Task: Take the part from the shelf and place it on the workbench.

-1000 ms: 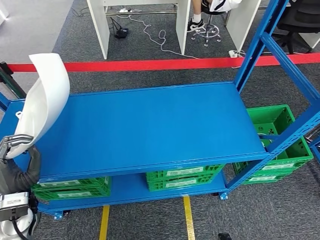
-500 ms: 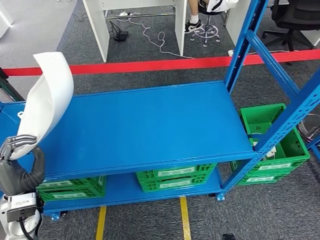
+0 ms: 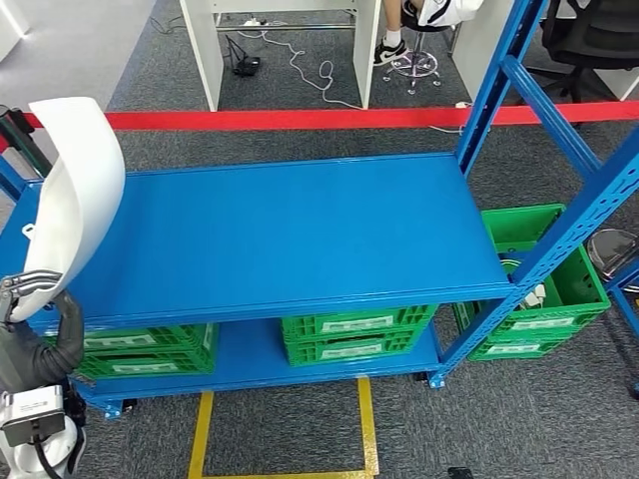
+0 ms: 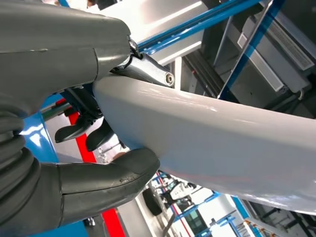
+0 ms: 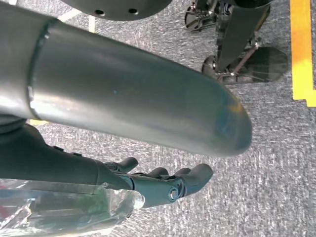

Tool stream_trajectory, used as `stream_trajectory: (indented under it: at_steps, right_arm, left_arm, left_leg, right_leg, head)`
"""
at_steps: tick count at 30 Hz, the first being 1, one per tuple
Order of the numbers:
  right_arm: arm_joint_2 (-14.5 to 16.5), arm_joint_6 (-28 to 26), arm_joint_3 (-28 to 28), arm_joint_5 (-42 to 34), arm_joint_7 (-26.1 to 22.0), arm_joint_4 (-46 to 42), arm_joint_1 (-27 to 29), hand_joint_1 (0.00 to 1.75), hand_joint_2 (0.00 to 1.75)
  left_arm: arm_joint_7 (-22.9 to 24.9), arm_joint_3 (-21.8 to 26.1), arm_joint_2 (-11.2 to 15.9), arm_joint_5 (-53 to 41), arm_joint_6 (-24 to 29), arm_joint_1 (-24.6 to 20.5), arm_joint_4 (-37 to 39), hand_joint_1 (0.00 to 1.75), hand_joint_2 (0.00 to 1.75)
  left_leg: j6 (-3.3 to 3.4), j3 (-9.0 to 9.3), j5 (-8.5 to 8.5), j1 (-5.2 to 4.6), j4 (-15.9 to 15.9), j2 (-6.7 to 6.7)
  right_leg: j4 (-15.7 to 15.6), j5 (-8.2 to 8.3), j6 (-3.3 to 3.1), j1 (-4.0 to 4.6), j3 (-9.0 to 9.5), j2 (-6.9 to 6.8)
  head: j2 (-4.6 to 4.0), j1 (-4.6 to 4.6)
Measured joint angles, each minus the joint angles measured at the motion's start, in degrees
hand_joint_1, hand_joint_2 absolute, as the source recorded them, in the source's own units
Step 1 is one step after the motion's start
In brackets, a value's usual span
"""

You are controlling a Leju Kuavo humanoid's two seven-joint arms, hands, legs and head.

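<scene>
the left hand point(image 3: 34, 299) grips the white part point(image 3: 72, 200) by its lower edge, above the blue shelf point(image 3: 302, 239) left end. the tall part may tip. the right hand point(image 5: 160, 185) hangs empty, fingers straight.

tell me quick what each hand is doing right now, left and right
Left hand: grips the lower end of the white curved part.
Right hand: holds nothing, fingers stretched out and apart, hanging over the carpet.
</scene>
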Motion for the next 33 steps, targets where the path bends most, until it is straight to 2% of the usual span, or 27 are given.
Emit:
stream_trajectory:
  at_steps: [1,3,4,5,6,7,8,10,11,12,14,15,17,18,19,20,21,22,23,24,26,27,28,29,30,31,33]
  right_arm:
    - [-0.06,0.0,-0.01,0.0,0.0,0.0,0.03,0.0,0.0]
    - [-0.11,-0.01,-0.03,-0.02,0.03,0.01,0.03,0.0,0.0]
    - [-0.13,-0.01,-0.04,-0.05,0.07,0.0,0.02,0.0,0.0]
    - [-0.14,-0.01,-0.07,-0.11,0.13,0.0,0.01,0.0,0.0]
    - [-0.16,0.01,-0.1,-0.2,0.17,0.0,0.0,0.0,0.0]
    - [-0.16,0.03,-0.14,-0.29,0.18,-0.01,-0.03,0.0,0.0]
    - [-0.16,0.08,-0.19,-0.38,0.1,-0.01,-0.12,0.0,0.0]
    - [-0.16,0.16,-0.27,-0.51,-0.21,-0.01,-0.44,0.0,0.0]
    - [-0.16,0.2,-0.31,-0.54,-0.38,-0.01,-0.57,0.0,0.0]
    - [-0.16,0.22,-0.34,-0.54,-0.5,-0.01,-0.64,0.0,0.0]
    - [-0.16,0.25,-0.38,-0.52,-0.61,0.0,-0.66,0.0,0.0]
    - [-0.16,0.25,-0.38,-0.52,-0.61,0.0,-0.68,0.0,0.0]
    - [-0.18,0.21,-0.4,-0.52,-0.61,-0.03,-0.73,0.0,0.0]
    - [-0.19,0.19,-0.4,-0.52,-0.58,-0.04,-0.7,0.0,0.0]
    - [-0.19,0.17,-0.41,-0.52,-0.53,-0.06,-0.68,0.0,0.0]
    - [-0.19,0.16,-0.43,-0.52,-0.48,-0.06,-0.64,0.0,0.0]
    - [-0.19,0.16,-0.44,-0.51,-0.43,-0.05,-0.6,0.0,0.0]
    - [-0.19,0.16,-0.45,-0.48,-0.4,-0.04,-0.57,0.0,0.0]
    - [-0.19,0.15,-0.46,-0.43,-0.42,-0.04,-0.55,0.0,0.0]
    - [-0.22,0.08,-0.46,-0.39,-0.45,-0.07,-0.54,0.0,0.0]
    - [-0.32,-0.16,-0.49,-0.4,-0.62,-0.14,-0.55,0.0,0.0]
    - [-0.4,-0.28,-0.53,-0.48,-0.74,-0.16,-0.52,0.0,0.0]
    - [-0.49,-0.36,-0.64,-0.58,-0.88,-0.16,-0.44,0.0,0.0]
    - [-0.61,-0.4,-0.79,-0.69,-1.04,-0.16,-0.34,0.0,0.0]
    - [-0.72,-0.4,-0.93,-0.76,-1.16,-0.16,-0.2,0.0,0.0]
    - [-0.81,-0.39,-1.07,-0.82,-1.26,-0.16,-0.08,0.0,0.0]
    - [-0.88,-0.37,-1.21,-0.9,-1.34,-0.16,-0.01,0.0,0.0]
  left_arm:
    - [0.0,-0.02,-0.01,-0.01,0.0,-0.03,0.0,1.75,1.75]
    - [0.0,-0.05,0.01,-0.02,0.05,-0.02,0.0,1.75,1.75]
    - [0.0,-0.05,0.02,-0.03,0.13,0.0,0.0,1.75,1.75]
    - [0.0,-0.07,0.03,-0.05,0.21,0.0,0.0,1.75,1.75]
    - [0.0,-0.08,0.04,-0.07,0.29,-0.01,0.0,1.75,1.75]
    - [0.0,-0.09,0.04,-0.08,0.34,-0.02,0.0,1.75,1.75]
    - [0.0,-0.09,0.04,-0.11,0.36,-0.06,0.0,1.75,1.75]
    - [0.0,-0.08,0.03,-0.27,0.26,-0.23,0.01,1.75,1.75]
    - [0.0,-0.08,0.02,-0.38,0.15,-0.37,0.01,1.75,1.75]
    - [0.0,-0.08,0.0,-0.48,0.03,-0.49,0.02,1.75,1.75]
    - [0.0,-0.14,-0.09,-0.61,-0.14,-0.61,0.02,1.75,1.75]
    - [0.0,-0.16,-0.12,-0.65,-0.17,-0.62,0.02,1.75,1.75]
    - [0.0,-0.19,-0.14,-0.72,-0.17,-0.71,0.05,1.75,1.75]
    - [0.0,-0.19,-0.15,-0.78,-0.16,-0.76,0.09,1.75,1.75]
    - [0.0,-0.19,-0.14,-0.89,-0.16,-0.79,0.15,1.75,1.75]
    - [-0.01,-0.19,-0.13,-1.02,-0.14,-0.79,0.21,1.75,1.75]
    - [-0.01,-0.18,-0.11,-1.13,-0.13,-0.78,0.26,1.75,1.75]
    - [-0.01,-0.17,-0.1,-1.2,-0.1,-0.79,0.29,1.75,1.75]
    - [-0.01,-0.16,-0.1,-1.21,-0.05,-0.79,0.3,1.75,1.75]
    - [0.0,-0.15,-0.12,-1.15,0.02,-0.82,0.3,1.75,1.75]
    - [0.0,-0.13,-0.16,-0.86,0.33,-0.85,0.27,1.75,1.75]
    - [0.0,-0.12,-0.18,-0.67,0.55,-0.83,0.27,1.75,1.75]
    - [0.0,-0.1,-0.19,-0.48,0.78,-0.78,0.26,1.75,1.75]
    - [0.0,-0.08,-0.18,-0.33,0.98,-0.76,0.26,1.75,1.75]
    - [0.0,-0.06,-0.18,-0.21,1.12,-0.73,0.26,1.75,1.75]
    - [0.0,-0.03,-0.17,-0.13,1.21,-0.73,0.25,1.75,1.75]
    - [0.0,0.03,-0.15,-0.07,1.28,-0.71,0.24,1.75,1.75]
  left_leg:
    - [0.33,-0.49,0.54,0.1,-0.11,0.13]
    - [0.74,-1.62,1.49,0.05,-0.07,0.3]
    - [0.78,-2.24,1.99,-0.02,-0.04,0.34]
    - [0.8,-2.87,2.49,-0.08,-0.02,0.37]
    - [0.77,-3.48,2.98,-0.14,-0.01,0.37]
    - [0.69,-4.04,3.45,-0.17,0.0,0.36]
    - [0.56,-4.5,3.9,-0.17,0.02,0.35]
    - [0.03,-5.15,4.79,-0.2,0.01,0.34]
    - [-0.3,-5.3,5.26,-0.15,-0.05,0.35]
    - [-0.68,-5.38,5.75,-0.1,-0.24,0.36]
    - [-1.39,-5.67,6.22,0.0,-0.61,0.32]
    - [-1.69,-6.09,5.11,0.0,-0.07,0.29]
    - [-2.17,-7.59,0.06,0.08,4.36,0.28]
    - [-2.37,-8.46,-2.86,0.12,8.08,0.28]
    - [-2.55,-9.09,-4.75,0.16,11.69,0.28]
    - [-2.69,-9.19,-5.31,0.19,14.22,0.28]
    - [-2.78,-8.53,-4.6,0.21,15.06,0.28]
    - [-2.84,-6.96,-3.03,0.26,13.91,0.29]
    - [-2.9,-4.53,-1.44,0.33,11.0,0.29]
    - [-2.92,-1.53,-0.72,0.35,6.89,0.26]
    - [-2.36,2.96,-1.31,0.27,-0.11,0.15]
    - [-1.91,3.77,-1.87,0.12,-1.74,0.1]
    - [-1.33,3.59,-1.86,0.03,-2.07,0.09]
    - [-0.85,3.12,-1.46,0.03,-1.91,0.17]
    - [-0.28,2.63,-0.98,0.03,-1.82,0.25]
    - [0.23,2.06,-0.4,0.07,-1.83,0.33]
    - [0.85,0.68,0.87,-0.03,-1.78,0.39]
  right_leg:
    - [2.1,-2.07,0.26,-0.03,-0.79,-0.05]
    - [9.29,-7.41,0.6,-0.05,-2.82,-0.14]
    - [12.82,-9.12,0.69,-0.04,-3.48,-0.14]
    - [14.81,-9.62,0.68,-0.01,-3.38,-0.14]
    - [14.68,-8.99,0.58,0.03,-2.23,-0.14]
    - [12.34,-7.62,0.4,0.09,-0.01,-0.13]
    - [8.28,-6.42,0.14,0.16,2.98,-0.13]
    - [0.16,-5.94,-0.34,0.44,8.47,-0.08]
    - [-2.13,-6.24,-0.53,0.62,9.71,-0.04]
    - [-3.0,-6.36,-0.75,0.81,9.98,0.01]
    - [-3.43,-5.33,-1.55,0.8,9.17,-0.06]
    - [-3.67,-4.64,-2.08,0.66,8.78,-0.13]
    - [-3.94,-3.18,-2.76,0.39,7.72,-0.27]
    - [-3.91,-2.56,-2.89,0.37,6.96,-0.29]
    - [-3.88,-1.96,-2.86,0.37,6.21,-0.32]
    - [-3.83,-1.39,-2.78,0.35,5.45,-0.35]
    - [-3.77,-0.8,-2.65,0.3,4.65,-0.37]
    - [-3.69,-0.23,-2.48,0.22,3.87,-0.39]
    - [-3.54,0.3,-2.26,0.12,3.16,-0.39]
    - [-3.33,0.79,-1.96,0.11,2.5,-0.35]
    - [-2.99,1.78,-1.31,0.21,1.59,-0.28]
    - [-2.99,2.31,-0.98,0.25,1.34,-0.26]
    - [-3.08,2.84,-0.65,0.21,1.2,-0.25]
    - [-3.02,2.84,-0.31,0.11,1.01,-0.24]
    - [-2.33,1.79,0.0,0.02,0.59,-0.26]
    - [-0.57,-0.31,0.28,-0.05,-0.05,-0.28]
    - [6.33,-6.27,0.61,-0.1,-1.96,-0.33]
  head:
    - [0.0,0.07]
    - [0.0,0.17]
    - [0.0,0.16]
    - [0.0,0.15]
    - [0.0,0.15]
    - [0.0,0.15]
    - [0.0,0.16]
    - [0.0,0.09]
    - [0.0,0.11]
    - [0.0,0.1]
    - [0.0,0.19]
    - [0.0,0.08]
    - [0.0,-0.11]
    - [0.0,-0.19]
    - [0.0,-0.18]
    - [0.0,-0.17]
    - [0.0,-0.17]
    - [0.0,-0.17]
    - [0.0,-0.18]
    - [0.0,-0.21]
    - [0.0,-0.22]
    - [0.0,-0.22]
    - [0.0,-0.2]
    - [0.0,-0.19]
    - [0.0,-0.14]
    - [0.0,-0.09]
    - [0.0,0.03]
